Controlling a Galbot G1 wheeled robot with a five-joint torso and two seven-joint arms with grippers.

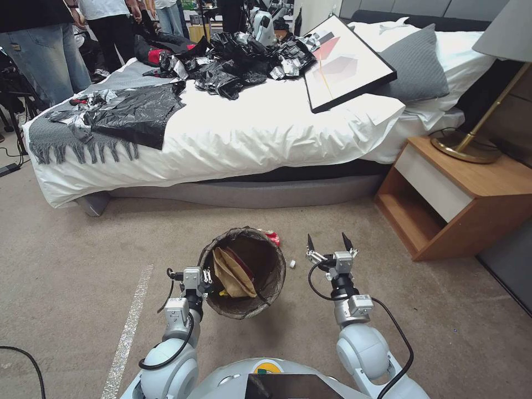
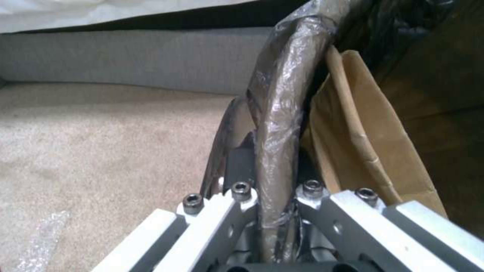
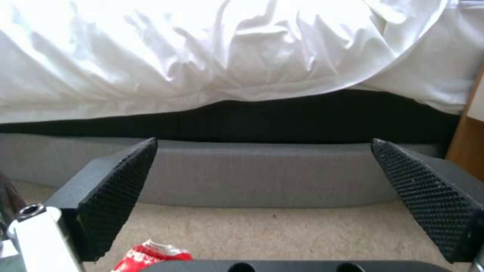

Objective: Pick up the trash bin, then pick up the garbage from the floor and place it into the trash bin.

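The trash bin (image 1: 247,230) hangs tilted just above the floor (image 1: 66,266), its dark liner folded over the rim (image 2: 282,113). My left gripper (image 1: 206,276) (image 2: 275,211) is shut on the rim's left side. Inside the bin leans a flat brown paper bag (image 1: 233,275) (image 2: 373,143). Garbage lies on the carpet: a red snack wrapper (image 1: 271,237) (image 3: 151,257) behind the bin and a small white scrap (image 1: 292,264) to the right of the bin. To the right of the bin my right gripper (image 1: 331,244) (image 3: 275,200) stands open with nothing between its fingers (image 3: 121,196), pointing toward the bed.
A bed (image 1: 249,138) with white covers fills the space ahead; crinkled black plastic sheets (image 1: 233,61) and a framed picture (image 1: 343,61) lie on it. A wooden nightstand (image 1: 460,194) with a lamp stands at the right. A pale tape line (image 1: 130,327) crosses the carpet at the left.
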